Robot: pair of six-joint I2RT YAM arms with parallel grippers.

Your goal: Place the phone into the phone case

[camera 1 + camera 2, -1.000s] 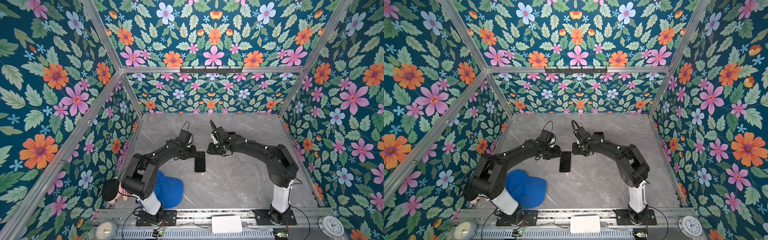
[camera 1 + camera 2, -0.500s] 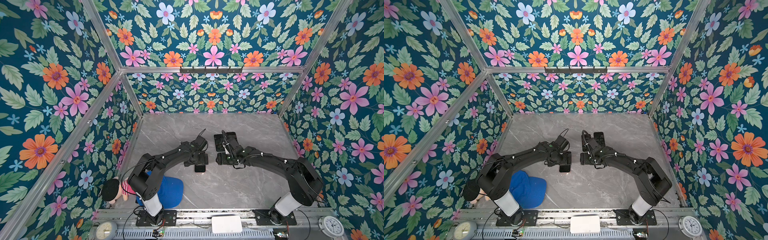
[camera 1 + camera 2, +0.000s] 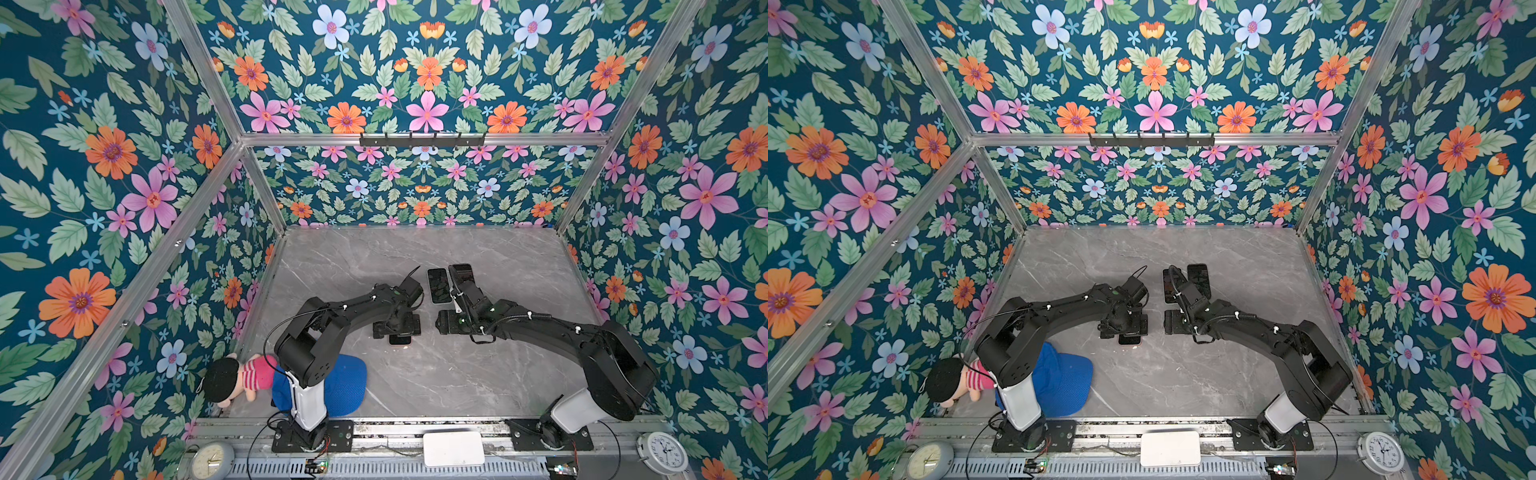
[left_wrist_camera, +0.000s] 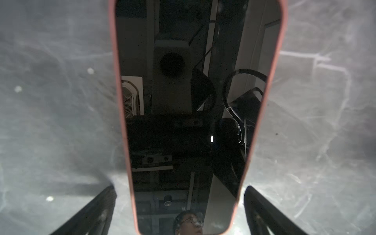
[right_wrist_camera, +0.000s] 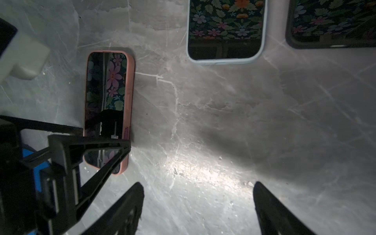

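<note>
near-left corner of the desk (image 3: 415, 386): a blue cap (image 3: 345, 386) and a doll (image 3: 232, 376), not part of the job.

mid desk: the left tool (image 4: 179, 189) hangs low over the phone (image 4: 183, 122). its fingers (image 4: 95, 211) are spread wide, one each side, clear of both long edges, holding nothing. the phone lies flat, screen up, w/ the pink case (image 5: 130, 91) rim showing along both sides and round the end in view, so it looks seated. the right tool (image 5: 197, 184) is just beside, on the right-edge side, also spread apart over bare desk, empty.

further back, toward the far edge: two other phones side by side, one in a pale blue case (image 5: 225, 30), one in a black case (image 5: 333, 20), nothing on them.

step, imo: insertion is done or v. nearly, so this is the let-go/check. next move calls for a straight lift of the left tool w/o clipping the case rim. if a corner sits proud (can't tell from here), a light press there first.
</note>
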